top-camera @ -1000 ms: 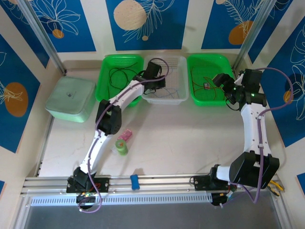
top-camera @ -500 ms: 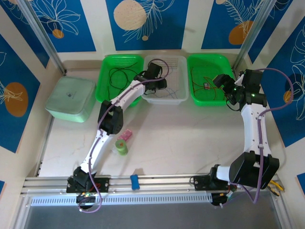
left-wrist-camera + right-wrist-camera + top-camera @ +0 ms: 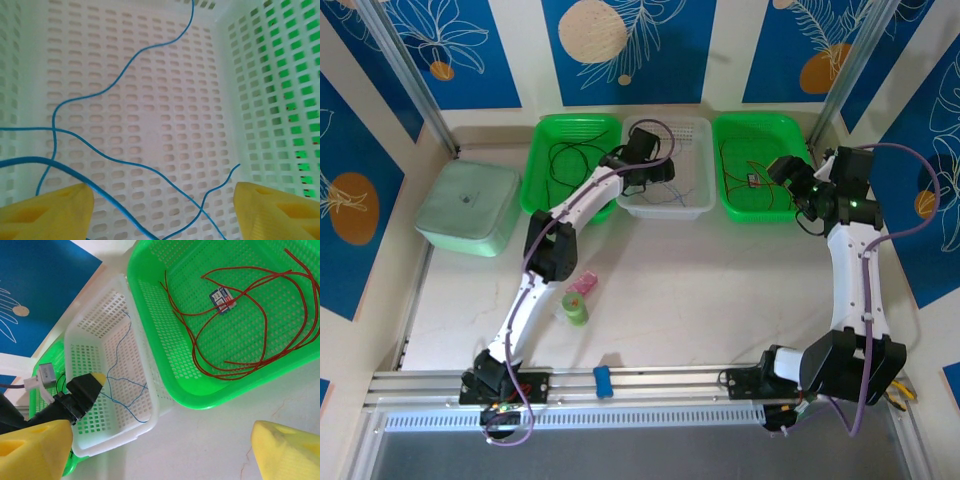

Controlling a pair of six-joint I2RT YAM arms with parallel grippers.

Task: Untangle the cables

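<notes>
Left end effector (image 3: 162, 212), parted and empty, hangs directly over the blue cable (image 3: 53, 129), its strands running away along the white basket (image 3: 165, 115); the right arm (image 3: 850, 260) is farther.

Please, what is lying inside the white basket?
Thin blue cable lies in loose curves on the perforated floor of the white basket, below the open left gripper. The basket corner beneath that gripper is in view, so its contents can be told.
</notes>
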